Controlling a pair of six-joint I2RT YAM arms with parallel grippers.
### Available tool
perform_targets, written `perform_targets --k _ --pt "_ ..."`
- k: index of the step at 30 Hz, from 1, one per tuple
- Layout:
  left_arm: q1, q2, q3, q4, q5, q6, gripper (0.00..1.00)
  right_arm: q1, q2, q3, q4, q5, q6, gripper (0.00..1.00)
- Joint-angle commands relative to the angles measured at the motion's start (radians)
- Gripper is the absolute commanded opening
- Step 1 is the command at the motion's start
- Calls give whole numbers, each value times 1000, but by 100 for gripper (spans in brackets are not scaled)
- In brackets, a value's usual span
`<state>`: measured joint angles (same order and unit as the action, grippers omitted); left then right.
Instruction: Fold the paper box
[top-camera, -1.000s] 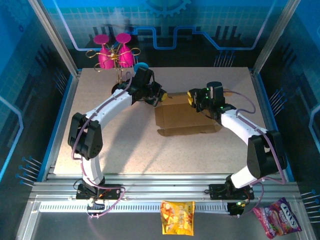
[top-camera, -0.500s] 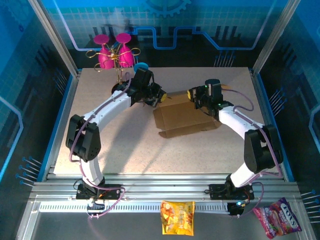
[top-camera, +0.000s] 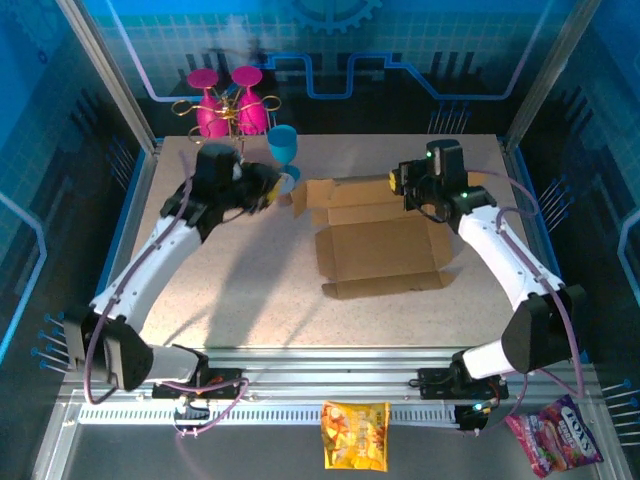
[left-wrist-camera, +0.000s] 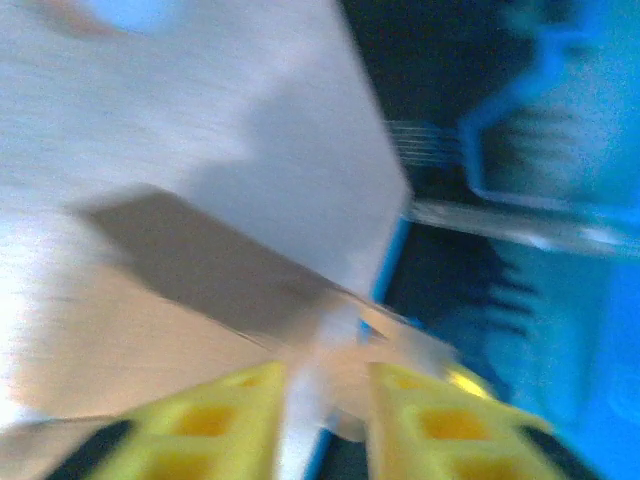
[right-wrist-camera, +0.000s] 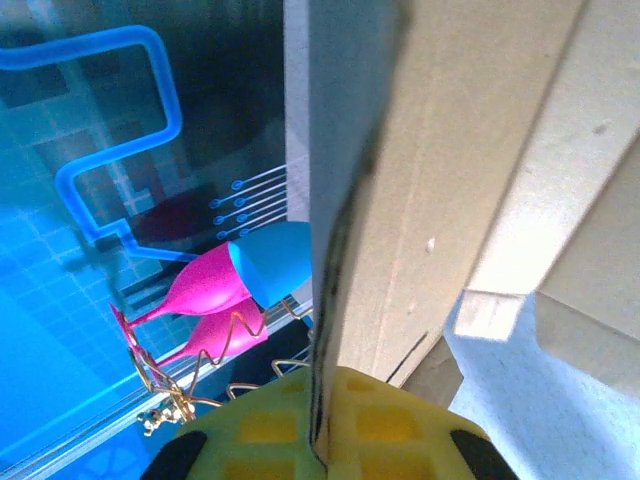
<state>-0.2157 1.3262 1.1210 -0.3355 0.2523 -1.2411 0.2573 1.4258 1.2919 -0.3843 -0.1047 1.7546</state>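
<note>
The paper box (top-camera: 380, 240), plain brown cardboard, lies opened out at mid-table with its back flap standing up. My right gripper (top-camera: 405, 183) is at the back right of the box, shut on the upright flap's edge. In the right wrist view the cardboard (right-wrist-camera: 450, 150) runs straight down between the yellow fingers (right-wrist-camera: 400, 425) of that gripper (right-wrist-camera: 320, 385). My left gripper (top-camera: 268, 190) hangs just left of the box's back-left corner, apart from it. The left wrist view is blurred: the left gripper (left-wrist-camera: 325, 375) shows a gap between its jaws, with cardboard (left-wrist-camera: 150, 320) ahead.
A blue goblet (top-camera: 283, 145) stands just behind my left gripper. Two pink goblets (top-camera: 228, 105) hang on a wire rack at the back left. Snack bags lie on the front rail, one in the middle (top-camera: 354, 435) and one at the right (top-camera: 555, 432).
My left arm has swung left, off the box's back-left corner, with its jaws parted. My right gripper has shut on the back flap and drawn back, and the box has shifted nearer.
</note>
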Motion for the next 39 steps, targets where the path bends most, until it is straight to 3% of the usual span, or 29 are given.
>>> perform_targets --k 1,6,12,16,23,32,39 --pt "64 55 -226 176 83 -63 13 -14 -61 107 -203 8 25 0" --pt "56 180 -369 493 114 -167 3 -24 -60 112 -205 -6 49 0" --pt "15 378 -384 912 160 -289 20 -32 -35 126 -193 -19 67 0" --pt "-43 506 -395 1184 156 -394 24 -54 -6 135 -177 -39 92 0" --pt "-106 673 -403 1476 102 -527 27 -75 45 170 -172 -74 126 0" --pt "-123 747 -327 1520 93 -540 35 -75 58 145 -144 -85 154 0" --pt "-160 719 -282 1474 81 -503 39 -76 67 140 -130 -85 162 0"
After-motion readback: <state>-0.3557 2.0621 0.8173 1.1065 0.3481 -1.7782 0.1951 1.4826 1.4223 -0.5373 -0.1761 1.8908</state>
